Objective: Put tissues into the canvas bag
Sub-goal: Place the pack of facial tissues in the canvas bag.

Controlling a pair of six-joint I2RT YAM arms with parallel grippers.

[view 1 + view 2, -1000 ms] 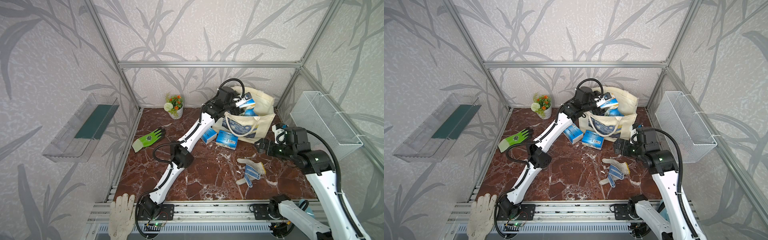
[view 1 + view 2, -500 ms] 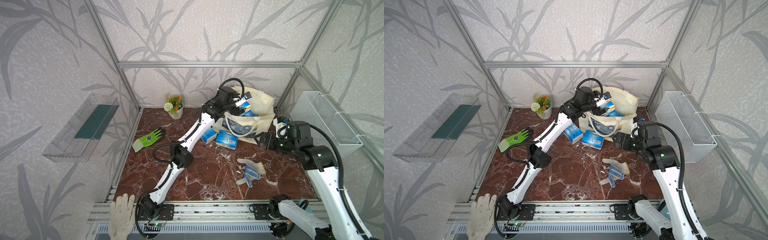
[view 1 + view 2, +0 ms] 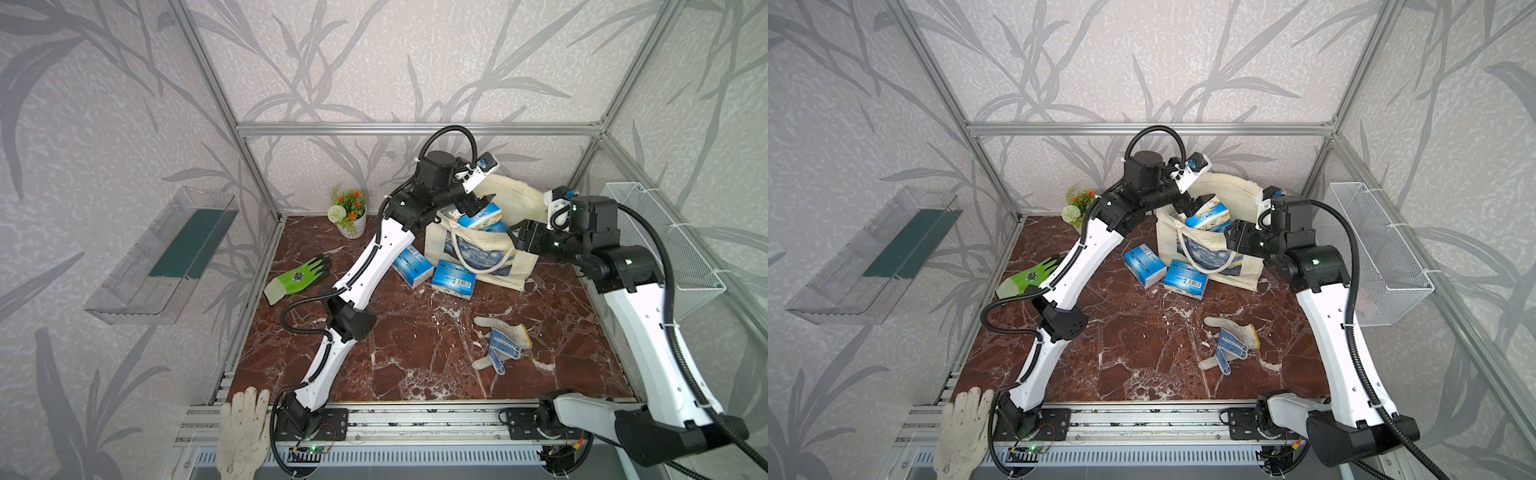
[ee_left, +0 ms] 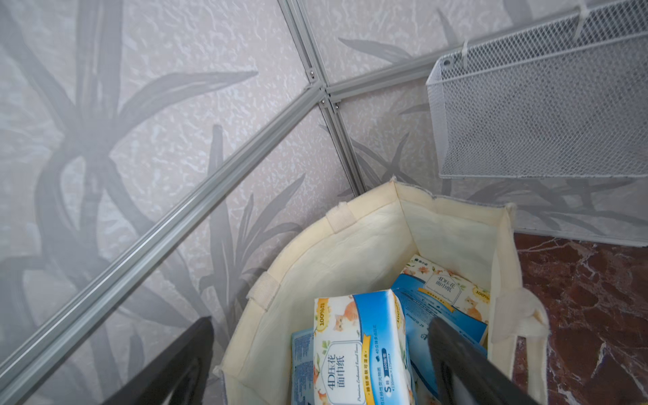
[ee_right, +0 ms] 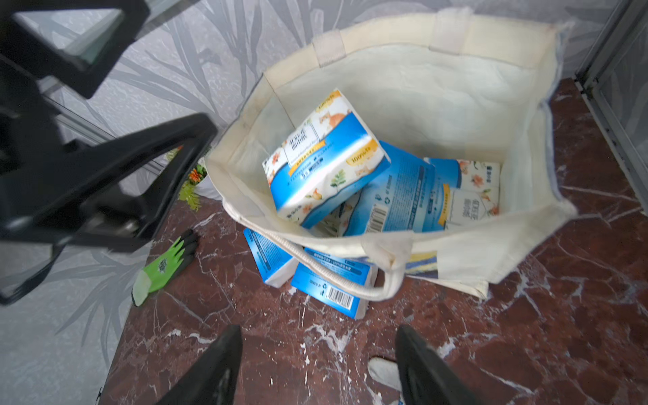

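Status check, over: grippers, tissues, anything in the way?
Left gripper open above bag, right gripper open, both empty. Several tissues in bag, two packs outside beside it. Rope handle draped over one.

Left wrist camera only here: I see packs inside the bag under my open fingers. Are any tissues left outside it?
Observer: Two tissue packs lie on the marble right in front of the canvas bag's printed side.
Operator: And my other arm?
Observer: The right gripper, open and empty, hangs over the marble just short of the bag's front rim.
Operator: Anything else lying loose?
Observer: A dotted glove and a green glove lie on the marble, apart from those packs.
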